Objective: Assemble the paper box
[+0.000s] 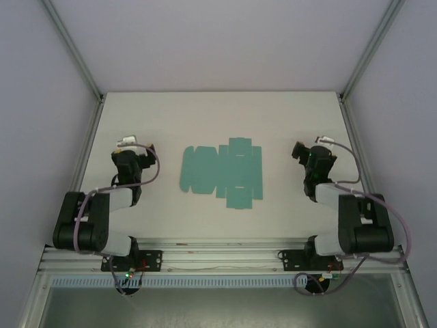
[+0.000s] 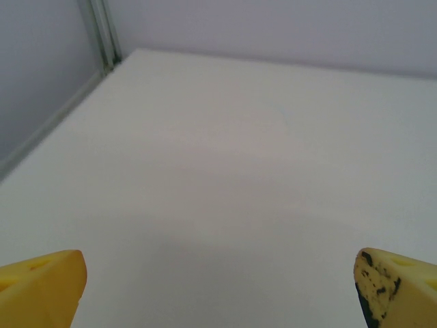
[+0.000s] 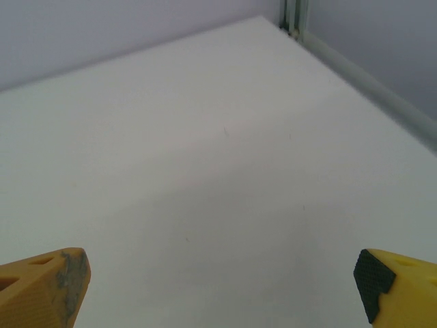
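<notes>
The paper box point(image 1: 222, 172) lies as a flat teal-green die-cut sheet with flaps and rounded tabs in the middle of the white table point(image 1: 218, 116). My left gripper point(image 1: 145, 154) sits to its left, well apart from it. My right gripper point(image 1: 299, 152) sits to its right, also apart. In the left wrist view the left gripper point(image 2: 220, 290) stands open, its yellow fingertips point(image 2: 42, 287) wide over bare table. In the right wrist view the right gripper point(image 3: 222, 287) is open too, with yellow fingertips point(image 3: 44, 285) at both lower corners and nothing between them.
Grey walls and aluminium frame posts point(image 1: 74, 51) enclose the table on the left, back and right. A metal rail point(image 1: 218, 263) carrying both arm bases runs along the near edge. Bare table surface stretches behind the sheet.
</notes>
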`<action>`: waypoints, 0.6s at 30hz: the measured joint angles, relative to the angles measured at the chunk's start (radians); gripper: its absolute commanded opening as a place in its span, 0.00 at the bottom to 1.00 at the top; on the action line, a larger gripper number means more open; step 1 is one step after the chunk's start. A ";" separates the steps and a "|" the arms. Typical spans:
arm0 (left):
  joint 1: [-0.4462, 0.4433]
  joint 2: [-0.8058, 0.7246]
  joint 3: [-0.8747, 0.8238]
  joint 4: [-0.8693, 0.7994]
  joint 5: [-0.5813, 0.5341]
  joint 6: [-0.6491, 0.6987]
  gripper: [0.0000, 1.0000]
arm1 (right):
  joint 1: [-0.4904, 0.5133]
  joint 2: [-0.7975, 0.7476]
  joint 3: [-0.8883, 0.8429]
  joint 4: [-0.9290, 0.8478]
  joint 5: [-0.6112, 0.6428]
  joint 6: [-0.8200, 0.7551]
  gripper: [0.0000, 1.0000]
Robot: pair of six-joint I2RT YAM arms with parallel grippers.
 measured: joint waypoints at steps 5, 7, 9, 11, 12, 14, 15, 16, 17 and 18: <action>-0.007 -0.148 0.150 -0.241 0.050 -0.100 1.00 | 0.026 -0.144 0.167 -0.255 -0.023 0.086 0.94; -0.028 -0.164 0.206 -0.332 0.090 -0.166 1.00 | 0.081 -0.153 0.242 -0.367 -0.038 0.129 0.87; -0.058 -0.161 0.237 -0.404 0.133 -0.216 1.00 | 0.154 -0.137 0.303 -0.461 -0.067 0.175 0.79; -0.097 -0.143 0.256 -0.485 0.169 -0.260 1.00 | 0.231 -0.093 0.350 -0.540 -0.114 0.224 0.71; -0.116 -0.127 0.264 -0.525 0.187 -0.277 1.00 | 0.265 -0.066 0.367 -0.571 -0.137 0.245 0.66; -0.150 -0.081 0.280 -0.598 0.223 -0.306 1.00 | 0.326 0.010 0.402 -0.637 -0.177 0.291 0.53; -0.161 -0.055 0.285 -0.624 0.248 -0.321 1.00 | 0.348 0.054 0.422 -0.670 -0.195 0.309 0.47; -0.171 -0.026 0.286 -0.644 0.280 -0.335 1.00 | 0.369 0.112 0.448 -0.707 -0.219 0.333 0.40; -0.175 -0.002 0.286 -0.658 0.309 -0.347 1.00 | 0.380 0.158 0.467 -0.730 -0.239 0.340 0.39; -0.177 0.026 0.287 -0.671 0.339 -0.356 1.00 | 0.386 0.208 0.487 -0.752 -0.257 0.355 0.38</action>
